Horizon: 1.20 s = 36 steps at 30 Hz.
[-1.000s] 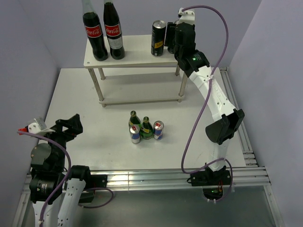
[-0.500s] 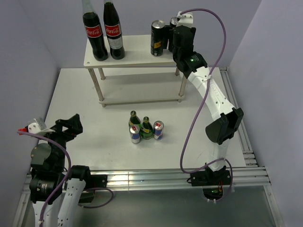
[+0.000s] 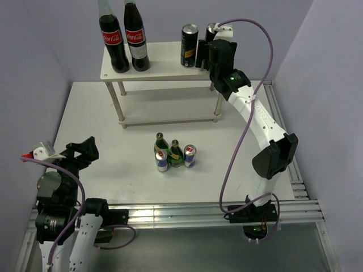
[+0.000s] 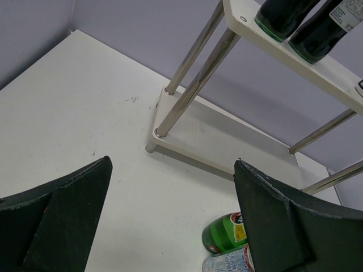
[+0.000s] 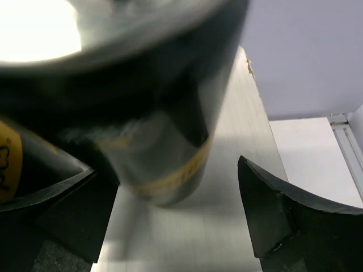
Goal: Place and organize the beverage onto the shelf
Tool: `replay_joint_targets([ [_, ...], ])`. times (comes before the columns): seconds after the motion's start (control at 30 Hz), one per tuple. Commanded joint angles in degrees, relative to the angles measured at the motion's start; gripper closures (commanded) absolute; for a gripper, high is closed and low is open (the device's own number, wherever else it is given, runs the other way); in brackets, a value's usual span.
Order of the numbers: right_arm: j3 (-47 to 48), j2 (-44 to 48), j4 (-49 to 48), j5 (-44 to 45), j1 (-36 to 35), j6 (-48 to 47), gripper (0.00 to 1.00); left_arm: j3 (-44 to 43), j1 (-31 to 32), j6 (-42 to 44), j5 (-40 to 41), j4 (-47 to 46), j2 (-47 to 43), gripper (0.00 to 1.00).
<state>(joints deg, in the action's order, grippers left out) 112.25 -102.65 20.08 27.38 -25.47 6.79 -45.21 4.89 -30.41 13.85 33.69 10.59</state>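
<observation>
The white shelf stands at the back. One black can with a yellow label stands on its top board. A second black can stands just right of it, mostly hidden by my right gripper. In the right wrist view this can stands on the board between the open jaws of the right gripper, apart from the right finger. Two green bottles and two blue-and-silver cans cluster mid-table. My left gripper is open and empty at the near left.
Two large cola bottles stand on the left of the shelf's top board. The lower board is bare. Purple walls close in the table's back and sides. A metal rail runs along the right edge.
My right gripper has moved slightly down at the second black can, whose top now shows behind it. The left arm and the table drinks have not moved.
</observation>
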Motion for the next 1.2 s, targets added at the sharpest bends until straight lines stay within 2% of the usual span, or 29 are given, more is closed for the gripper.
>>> replay_joint_targets([
  [0.0,-1.3,5.6,-2.7,-0.2,0.2,1.9,0.09,-0.1,-0.4,1.1,0.6,-1.6,-0.8,0.04],
  [0.27,-6.7,9.6,-2.2,-2.1,-0.5,4.3,0.02,-0.1,-0.8,1.0,0.7,-1.6,-0.7,0.04],
  [0.5,-10.1,13.4,1.0,-4.2,-1.9,6.7,0.01,-0.1,-0.9,1.0,0.8,-1.6,-0.5,0.04],
  [0.6,-16.9,19.8,0.7,-1.4,-5.5,7.5,0.01,-0.1,-1.0,1.0,0.7,-1.6,-0.3,0.04],
  [0.63,-21.8,21.9,0.0,0.1,-6.9,7.8,0.01,-0.1,-1.0,1.1,0.7,-1.6,-0.3,0.04],
  [0.77,-35.3,35.5,-3.1,9.0,-19.7,10.9,0.01,-0.1,-1.0,1.1,0.6,-1.6,0.0,0.04],
  [0.9,-49.3,45.4,-3.3,17.2,-28.8,15.6,0.00,-0.1,-1.0,1.1,0.3,-1.7,0.3,0.04],
  [1.0,-55.5,50.9,0.0,18.2,-31.7,20.9,0.00,-0.1,-1.0,1.1,0.2,-1.5,0.4,0.04],
  [1.17,-67.1,58.9,2.3,13.8,-35.1,31.6,0.00,-0.1,-1.0,1.1,0.4,-1.6,0.3,0.04],
])
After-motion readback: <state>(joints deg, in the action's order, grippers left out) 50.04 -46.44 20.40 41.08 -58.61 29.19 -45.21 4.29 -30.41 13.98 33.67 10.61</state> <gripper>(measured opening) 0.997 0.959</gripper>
